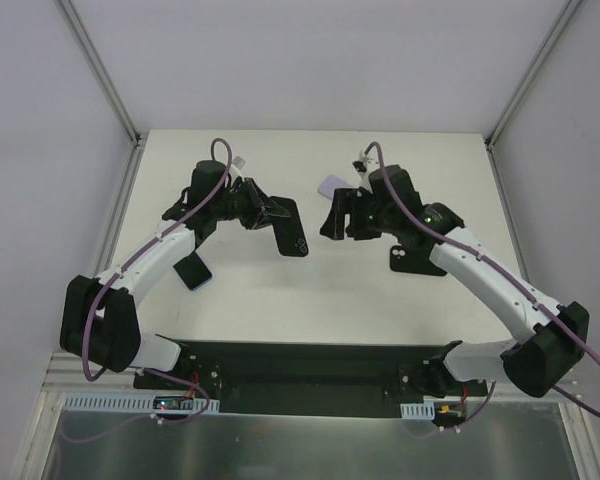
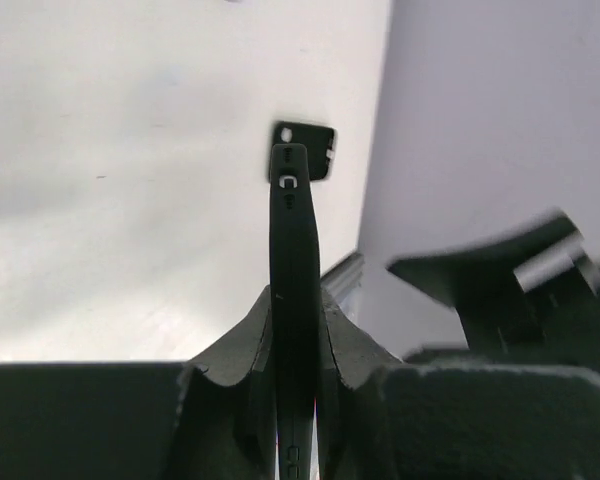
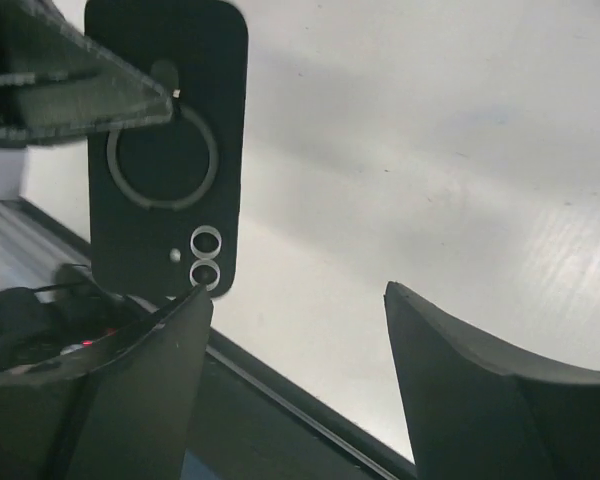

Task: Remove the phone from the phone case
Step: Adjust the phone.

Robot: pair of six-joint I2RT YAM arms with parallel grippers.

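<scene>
So the left gripper (image 1: 265, 210) is clamped shut on the black phone case (image 1: 288, 226). It pinches one end, and the rest sticks out past its fingertips, up off the table (image 1: 310, 290). The right gripper (image 1: 342, 215) sits on the far side of the case from the left gripper, near it but not touching, with its jaws wide open and nothing in them.

My take on the next bit: the right one has to come in on the free end, the end away from the left gripper where the camera rings are. I'd catch just the lip of the case at a corner and peel it back. Squeezing the whole slab flat would only press the phone and case together. Keep the left clamp firm so the thing doesn't pivot, and peel slowly, because a soft case can snap back.

Looks-wise, the right wrist view shows the back of the case (image 3: 165, 165). It's matte black with rounded corners, a big thin ring in the middle and two small round camera rings near one corner. Edge-on from the left wrist view the case (image 2: 293, 220) is a slim dark slab. I honestly can't tell whether the phone is in there, since the screen side is hidden.
</scene>
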